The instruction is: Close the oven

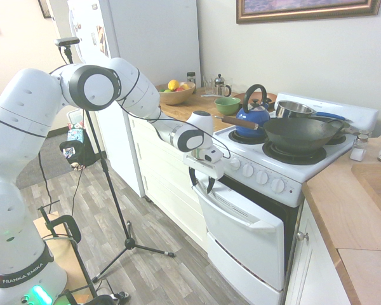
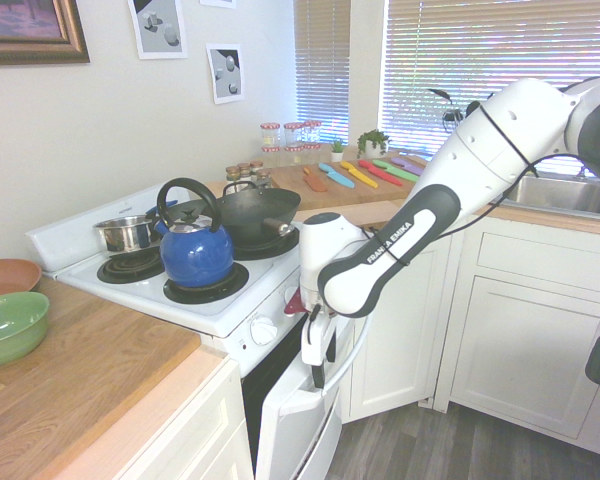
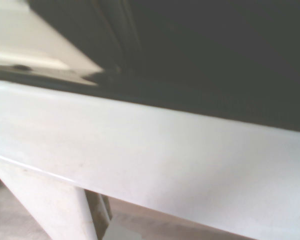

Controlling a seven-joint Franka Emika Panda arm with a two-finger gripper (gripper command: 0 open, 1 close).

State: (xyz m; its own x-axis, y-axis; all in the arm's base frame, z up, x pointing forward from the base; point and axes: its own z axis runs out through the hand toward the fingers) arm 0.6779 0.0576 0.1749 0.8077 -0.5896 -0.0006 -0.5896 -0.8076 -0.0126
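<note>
The white oven (image 1: 286, 166) stands between wooden counters, its drop-down door (image 1: 247, 230) ajar, tilted out at the top with a dark gap behind it. The long white handle (image 1: 232, 202) runs along the door's top edge. My gripper (image 1: 201, 181) hangs fingers-down at the left end of that handle, open, its dark fingers (image 1: 209, 184) apart on either side of the handle end. From the opposite side the gripper (image 2: 315, 368) sits just in front of the door (image 2: 302, 420), under the knobs (image 2: 264, 330). The wrist view shows the white handle (image 3: 150, 150) close up, dark interior (image 3: 215, 50) beyond.
A blue kettle (image 1: 253, 115), a dark wok (image 1: 298, 133) and a steel pot (image 1: 294, 108) sit on the burners. The refrigerator (image 1: 146, 44) and white cabinet drawers (image 1: 165, 171) lie left of the range, a camera tripod (image 1: 124, 235) on the floor.
</note>
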